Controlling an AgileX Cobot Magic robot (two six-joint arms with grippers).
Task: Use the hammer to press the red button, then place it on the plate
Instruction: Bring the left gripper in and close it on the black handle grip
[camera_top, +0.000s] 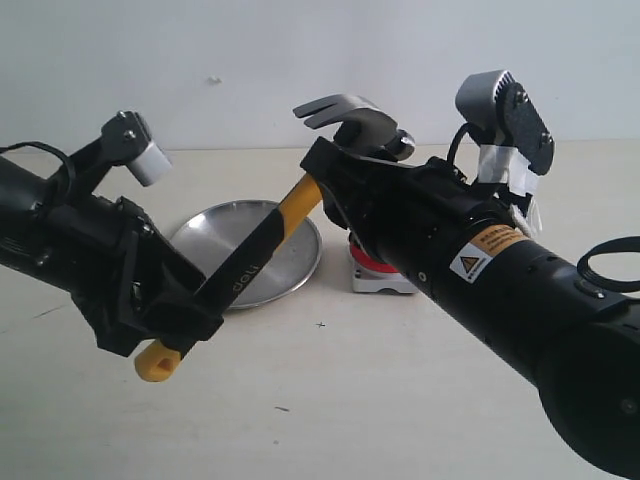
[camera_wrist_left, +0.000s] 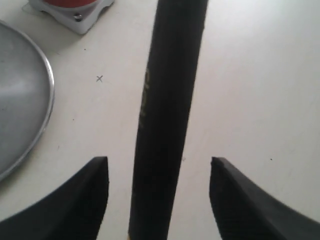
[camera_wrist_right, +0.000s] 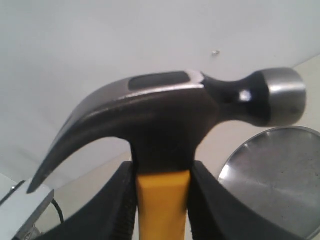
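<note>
The hammer (camera_top: 255, 255) hangs slanted above the table, dark head up, yellow end low at the left. My right gripper (camera_top: 325, 170) is shut on its yellow neck just under the head (camera_wrist_right: 170, 115), both pads pressed against it (camera_wrist_right: 162, 200). My left gripper (camera_top: 185, 320) straddles the black lower handle (camera_wrist_left: 167, 110) and stands open, with table showing on either side between handle and fingers (camera_wrist_left: 85, 200). The plate (camera_top: 215, 235) lies on the table behind the handle, its rim (camera_wrist_left: 47, 100) near the left gripper. The red button (camera_top: 372, 262) sits right of the plate, mostly hidden behind my right arm; only its edge (camera_wrist_left: 70, 2) shows.
My right arm (camera_top: 520, 290) crosses the right half of the exterior view and covers most of the button's grey base (camera_top: 385, 282). The left wrist camera block (camera_top: 150, 160) sticks up at the left. A pale wall runs behind the table's far edge.
</note>
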